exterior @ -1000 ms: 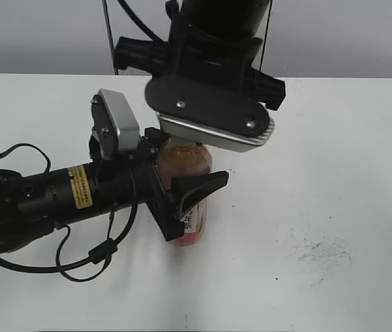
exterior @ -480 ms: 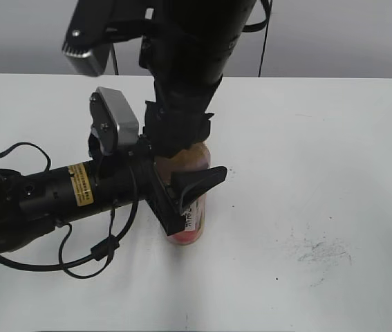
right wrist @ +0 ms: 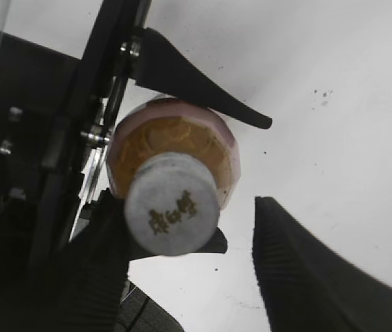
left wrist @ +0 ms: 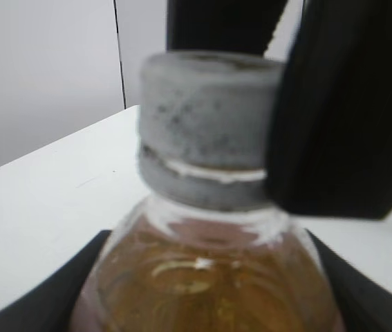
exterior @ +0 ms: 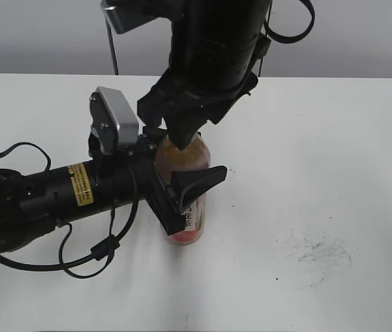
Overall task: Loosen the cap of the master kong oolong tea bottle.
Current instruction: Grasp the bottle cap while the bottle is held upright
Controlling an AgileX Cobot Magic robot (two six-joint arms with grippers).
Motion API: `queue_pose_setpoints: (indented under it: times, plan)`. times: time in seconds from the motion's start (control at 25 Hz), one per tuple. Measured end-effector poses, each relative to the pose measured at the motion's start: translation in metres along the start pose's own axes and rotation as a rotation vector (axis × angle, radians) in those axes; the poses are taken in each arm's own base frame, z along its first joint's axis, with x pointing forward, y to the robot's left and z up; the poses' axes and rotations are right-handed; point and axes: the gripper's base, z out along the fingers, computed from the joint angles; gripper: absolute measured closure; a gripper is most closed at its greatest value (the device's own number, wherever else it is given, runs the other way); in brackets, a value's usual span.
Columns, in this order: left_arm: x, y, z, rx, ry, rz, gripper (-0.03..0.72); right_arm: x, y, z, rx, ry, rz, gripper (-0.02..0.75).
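The master kong oolong tea bottle (exterior: 190, 163) stands upright on the white table, amber tea showing, with its pink label low on the body. My left gripper (exterior: 185, 197) is shut on the bottle's body; its black jaws flank the bottle's shoulder (left wrist: 209, 277) in the left wrist view. The grey-white cap (right wrist: 172, 205) has a dark mark on top and sits on the neck (left wrist: 206, 124). My right gripper (right wrist: 189, 214) reaches down from above and is open around the cap. One finger touches the cap and the other stands apart. In the exterior view the cap is hidden behind the right fingers (exterior: 180, 137).
The white table (exterior: 334, 159) reaches back to a grey wall. Dark scuff marks (exterior: 318, 252) lie at the front right. The left arm's black body and loose cables (exterior: 78, 256) lie across the table's left side.
My right wrist has turned about the bottle top, swinging its camera plate from the front round to the back. Its fingers now sit at the cap. The left gripper and bottle have stayed put.
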Motion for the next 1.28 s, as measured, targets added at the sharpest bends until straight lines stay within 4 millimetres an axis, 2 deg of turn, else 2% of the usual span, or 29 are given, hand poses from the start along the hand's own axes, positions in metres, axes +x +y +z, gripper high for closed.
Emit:
queue_pose_setpoints:
  times: [0.16,0.28,0.4,1.28]
  plan:
    - [0.0,0.0,0.0,0.0,0.0,0.0,0.243,0.0002,0.0012,0.0,-0.013,0.002,0.027,0.372]
    - [-0.0001,0.0002,0.0001,-0.001,-0.001,0.0,0.243,0.0001,0.0025,0.0,-0.019,0.001,-0.005,0.465]
    - [-0.0002,0.0003,0.0001,-0.002,-0.001,-0.001,0.243,0.0,0.0027,-0.0001,-0.019,0.0,-0.145,0.465]
    - [0.0,-0.0031,0.0002,0.033,0.0,0.051,0.243,-0.0058,0.0031,-0.0055,-0.014,-0.082,-2.016,0.465]
